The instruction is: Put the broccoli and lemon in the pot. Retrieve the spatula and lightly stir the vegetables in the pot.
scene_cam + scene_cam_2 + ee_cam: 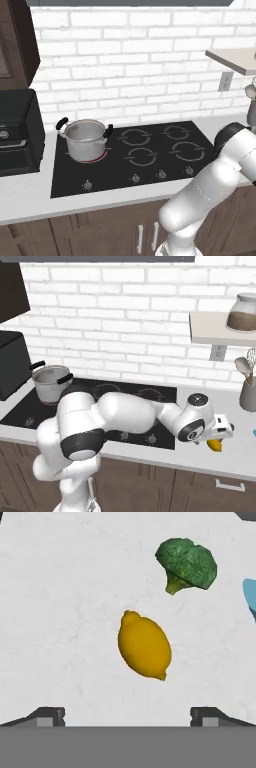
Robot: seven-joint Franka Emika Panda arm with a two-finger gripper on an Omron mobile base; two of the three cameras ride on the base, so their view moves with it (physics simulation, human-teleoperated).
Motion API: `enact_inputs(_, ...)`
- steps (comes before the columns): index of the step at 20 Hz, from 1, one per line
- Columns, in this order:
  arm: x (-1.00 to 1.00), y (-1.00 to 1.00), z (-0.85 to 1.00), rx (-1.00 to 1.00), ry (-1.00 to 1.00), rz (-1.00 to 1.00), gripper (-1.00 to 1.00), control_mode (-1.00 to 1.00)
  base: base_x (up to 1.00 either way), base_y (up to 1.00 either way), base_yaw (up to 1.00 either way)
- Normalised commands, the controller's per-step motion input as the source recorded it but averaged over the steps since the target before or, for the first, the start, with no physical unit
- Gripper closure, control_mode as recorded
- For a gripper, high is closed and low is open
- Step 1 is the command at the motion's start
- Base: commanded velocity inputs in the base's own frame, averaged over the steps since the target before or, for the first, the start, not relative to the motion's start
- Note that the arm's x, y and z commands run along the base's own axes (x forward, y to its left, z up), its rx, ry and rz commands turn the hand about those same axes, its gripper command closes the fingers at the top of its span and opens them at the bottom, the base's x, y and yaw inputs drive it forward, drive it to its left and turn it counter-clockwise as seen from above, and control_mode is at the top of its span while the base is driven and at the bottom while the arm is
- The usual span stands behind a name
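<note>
Lemon (144, 644): smooth yellow oval with nubbed ends, lying on the counter (60, 612), ahead of the fingertips (47, 716).
Broccoli (186, 563): bumpy dark-green crown on a pale stalk, sitting near the lemon, not touching.
Spatula (250, 597): light-blue edge, being cut off by the frame.
Gripper (127, 717): hovering above the lemon, jaws spread wide, gripping nothing.
Pot (86, 139): shiny steel, black handles, standing on the black cooktop (150, 165).
Room: white brick wall (130, 65), mottled white counter.
</note>
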Motion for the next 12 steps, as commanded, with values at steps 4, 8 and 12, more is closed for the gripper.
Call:
enact_inputs(4, 0.34, -0.24, -0.19, 0.0, 0.0, 0.08, -1.0, -1.0, 0.0, 0.0, 0.0)
enact_inputs(8, 0.35, -0.34, -0.15, 0.0, 0.0, 0.06, -1.0, -1.0, 0.0, 0.0, 0.0)
enact_inputs(12, 0.24, -0.4, -0.03, 0.03, 0.01, 0.04, -1.0, -1.0, 0.0, 0.0, 0.0)
